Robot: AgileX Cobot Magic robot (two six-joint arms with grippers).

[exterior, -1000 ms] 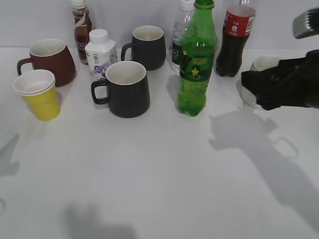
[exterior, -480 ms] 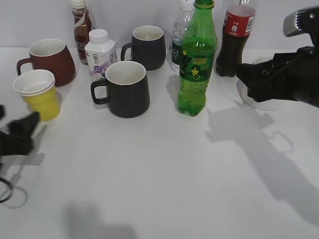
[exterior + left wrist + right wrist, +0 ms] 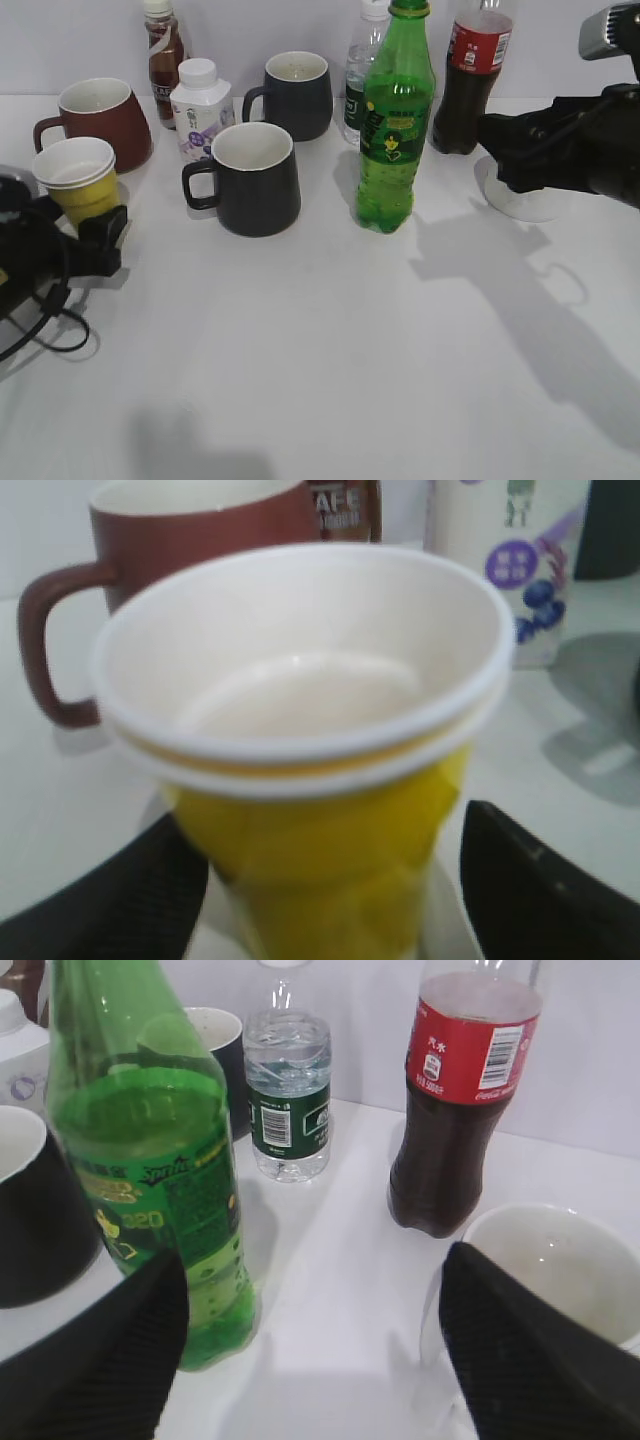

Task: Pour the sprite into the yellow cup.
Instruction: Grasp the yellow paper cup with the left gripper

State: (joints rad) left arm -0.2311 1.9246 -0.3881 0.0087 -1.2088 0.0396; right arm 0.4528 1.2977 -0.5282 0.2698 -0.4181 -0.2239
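The sprite (image 3: pixel 395 130) is a tall green bottle with its cap on, standing upright at the middle back. It also shows at the left of the right wrist view (image 3: pixel 150 1160). The yellow cup (image 3: pixel 78 180) stands at the far left in front of the dark red mug (image 3: pixel 100 120). My left gripper (image 3: pixel 80 228) is open, with a finger on each side of the cup's lower body (image 3: pixel 320 810) and a gap on the right side. My right gripper (image 3: pixel 492 150) is open and empty, to the right of the sprite and a little apart from it (image 3: pixel 315 1360).
Two black mugs (image 3: pixel 255 180) (image 3: pixel 295 95), a white milk bottle (image 3: pixel 202 105) and a brown drink bottle (image 3: pixel 163 60) stand between cup and sprite. A clear water bottle (image 3: pixel 288 1095), a cola bottle (image 3: pixel 460 1100) and a white cup (image 3: pixel 560 1260) are near my right gripper.
My left gripper came in from the lower left and moved down and right around the yellow cup. My right gripper shifted slightly left and up toward the sprite.
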